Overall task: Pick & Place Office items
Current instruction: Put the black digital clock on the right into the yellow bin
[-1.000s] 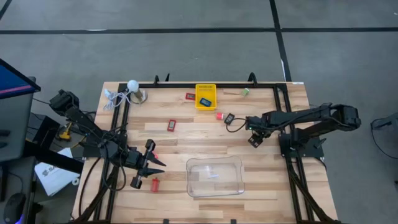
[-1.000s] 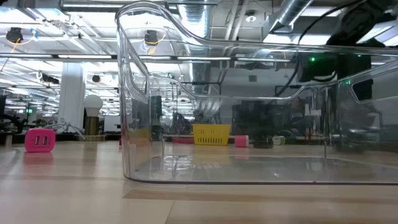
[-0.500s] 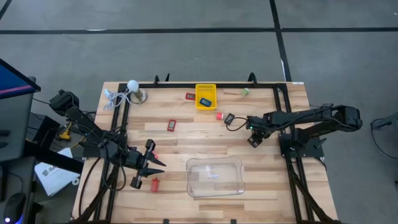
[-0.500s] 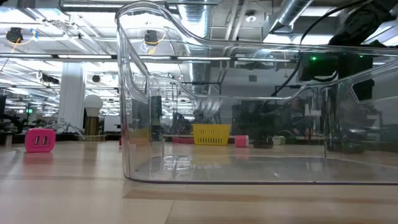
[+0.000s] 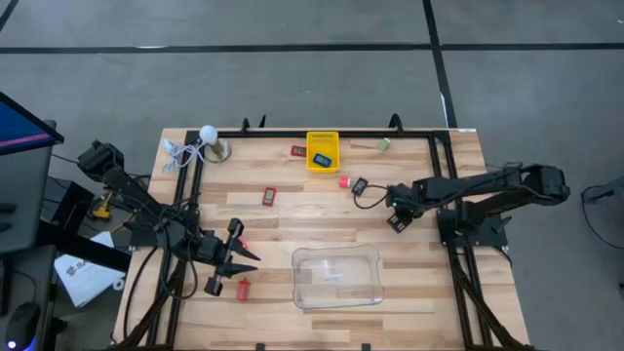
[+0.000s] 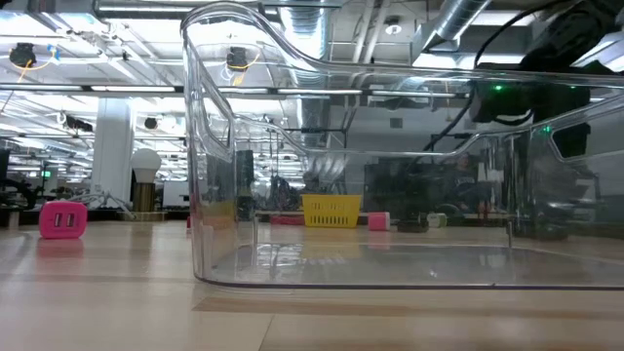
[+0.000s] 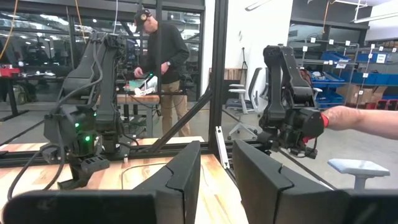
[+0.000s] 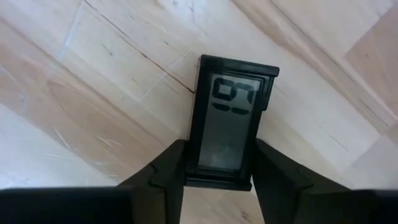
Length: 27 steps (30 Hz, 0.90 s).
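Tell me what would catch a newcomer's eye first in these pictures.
Probably the right pincer, low over the table's right side with its fingers on either side of a small black item with a digital display. Next, the clear plastic tray at the front middle and the yellow basket at the back edge. The left pincer waits at front left.
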Motion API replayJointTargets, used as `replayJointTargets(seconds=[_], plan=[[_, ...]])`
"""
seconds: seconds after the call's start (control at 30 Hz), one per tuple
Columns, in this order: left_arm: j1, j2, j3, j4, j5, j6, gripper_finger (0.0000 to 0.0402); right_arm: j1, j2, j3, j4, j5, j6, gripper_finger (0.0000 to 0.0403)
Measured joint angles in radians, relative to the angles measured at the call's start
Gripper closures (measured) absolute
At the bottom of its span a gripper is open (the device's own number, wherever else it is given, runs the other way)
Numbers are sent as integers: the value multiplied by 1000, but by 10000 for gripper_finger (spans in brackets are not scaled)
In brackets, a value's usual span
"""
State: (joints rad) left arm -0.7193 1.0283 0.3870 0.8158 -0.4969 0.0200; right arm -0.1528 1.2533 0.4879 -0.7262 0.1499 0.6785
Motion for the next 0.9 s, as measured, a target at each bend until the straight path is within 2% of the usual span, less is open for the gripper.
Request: replayJointTargets(seconds=[0.27,0.5,0.67,0.9], plan=[[0,0,0,4,0,2,311,140,-102,117,118,-21,37,263],[2,3,0,18,0,11,311,104,-90,330,265,-29,-126,263],[11,3,0,24,0,27,311,-23,59,504,302,-142,-244,263],[28,3,0,20,0,27,311,-219,410,816,270,-316,-371,263]])
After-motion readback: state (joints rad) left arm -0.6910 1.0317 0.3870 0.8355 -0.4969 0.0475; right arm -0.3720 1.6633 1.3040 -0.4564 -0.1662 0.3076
